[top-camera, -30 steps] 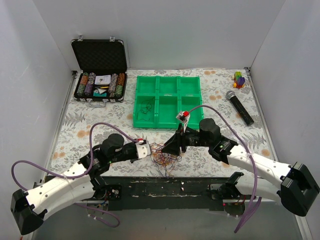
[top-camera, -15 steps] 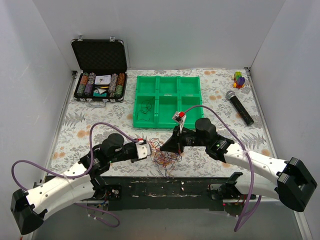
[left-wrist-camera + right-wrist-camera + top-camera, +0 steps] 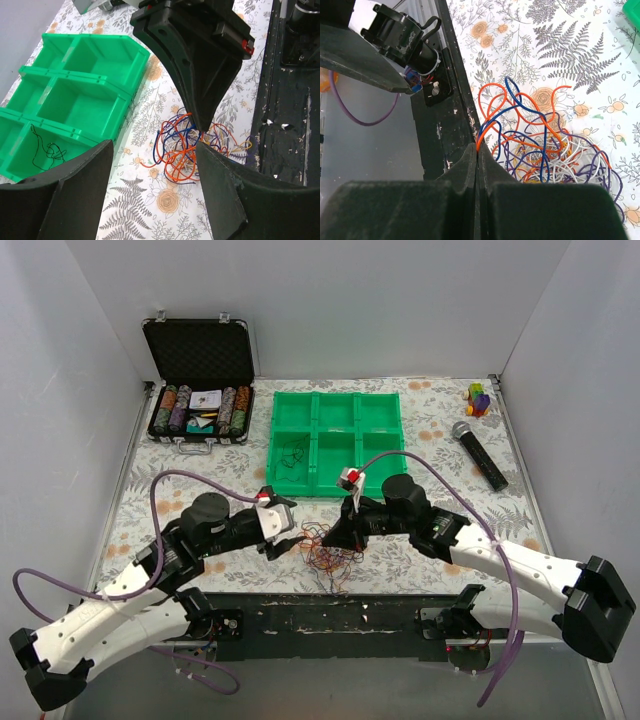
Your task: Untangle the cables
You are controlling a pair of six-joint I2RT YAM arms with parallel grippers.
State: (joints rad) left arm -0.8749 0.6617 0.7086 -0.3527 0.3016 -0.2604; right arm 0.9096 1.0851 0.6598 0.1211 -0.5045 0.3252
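Observation:
The cables [image 3: 326,556] lie in one tangle of orange, blue, purple, white and yellow wire loops on the floral mat, near the front edge. My right gripper [image 3: 337,538] sits at the tangle's far side. In the right wrist view this gripper [image 3: 478,148] is shut on an orange and a blue wire that rise from the cables [image 3: 545,150]. My left gripper [image 3: 283,540] hovers just left of the tangle. Its jaws stand open and empty in the left wrist view [image 3: 154,150], with the cables [image 3: 180,152] beyond them. One dark cable [image 3: 291,460] lies in the green tray [image 3: 336,395].
An open case of poker chips [image 3: 200,400] stands at the back left. A microphone [image 3: 480,453] and a small coloured block toy [image 3: 479,398] lie at the back right. A black rail [image 3: 330,615] runs along the near edge, right in front of the tangle.
My right gripper has closed on wires at the tangle's edge. My left gripper has opened, let go and drawn up and back from the tangle.

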